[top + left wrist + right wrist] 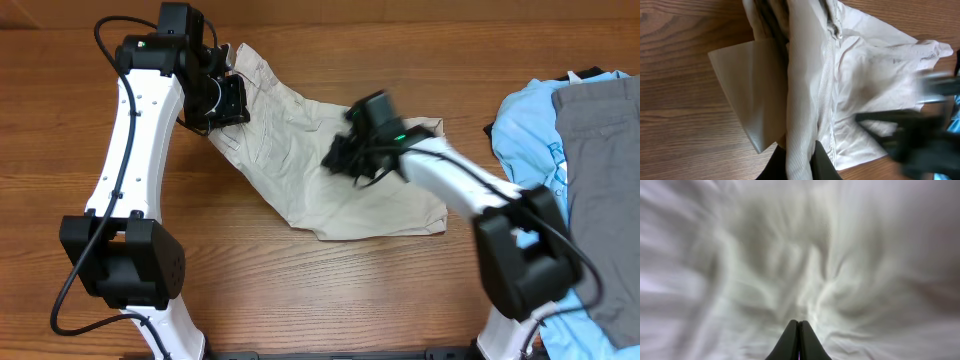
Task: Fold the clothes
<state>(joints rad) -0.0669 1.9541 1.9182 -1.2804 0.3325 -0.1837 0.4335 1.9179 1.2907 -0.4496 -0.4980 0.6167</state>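
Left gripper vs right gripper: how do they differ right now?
Left gripper is shut on a raised fold of the shorts; right gripper is shut with fingertips together, nothing between. Left gripper sits at the shorts' upper-left corner overhead; right gripper is over their middle. Both are closed over the same garment.

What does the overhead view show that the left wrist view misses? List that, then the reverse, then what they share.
Overhead only: the left arm, the grey garment, most of the blue T-shirt at the right edge, and the full outline of the shorts.
Left wrist only: a close look at a fold of the shorts pinched in the shut left claw, with a zipper-like seam running along it.
Both: the shorts, the wooden table, and the right arm, which is blurred in the wrist view.
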